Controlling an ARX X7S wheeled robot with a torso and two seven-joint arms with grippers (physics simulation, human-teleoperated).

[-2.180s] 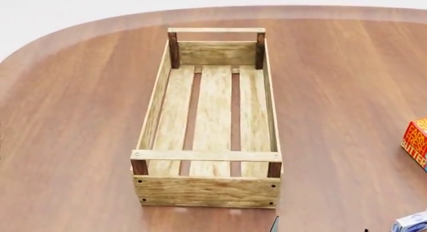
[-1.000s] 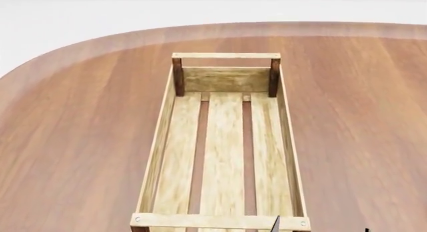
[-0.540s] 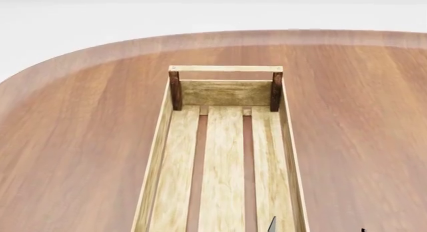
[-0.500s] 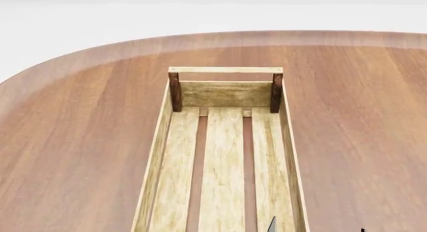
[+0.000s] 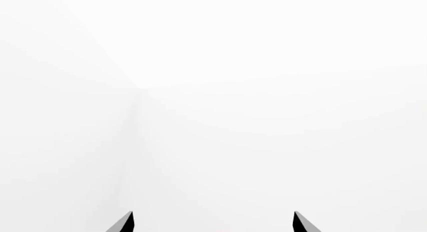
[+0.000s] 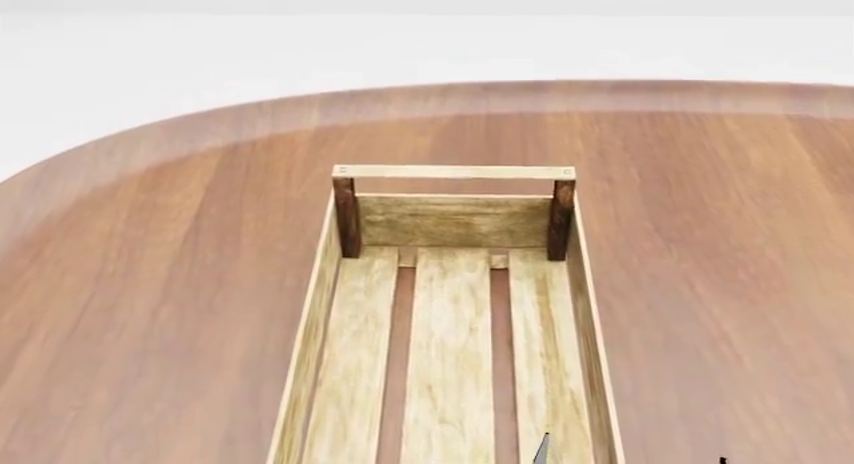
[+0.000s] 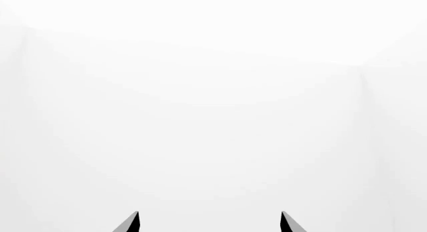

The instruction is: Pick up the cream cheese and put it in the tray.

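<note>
The tray [image 6: 454,221], a light-wood slatted crate with dark corner posts, lies on the brown table [image 6: 160,284] in the head view. Only its far end and handle bar show, and its floor planks are bare. The cream cheese is out of view. Two dark fingertips [image 6: 541,448] of my right gripper [image 6: 631,457] poke in at the bottom edge, one over the tray's right plank. In the right wrist view the right gripper [image 7: 209,223] is open against blank white. In the left wrist view the left gripper [image 5: 213,223] is open too, holding nothing and facing white.
The table's curved far edge [image 6: 400,99] runs across the head view, with a white floor or wall beyond it. Bare wood lies on both sides of the tray.
The head view has lifted: the tray slid down the picture and its near end dropped out of sight. The red-orange box and pale-blue item at the right have left the view.
</note>
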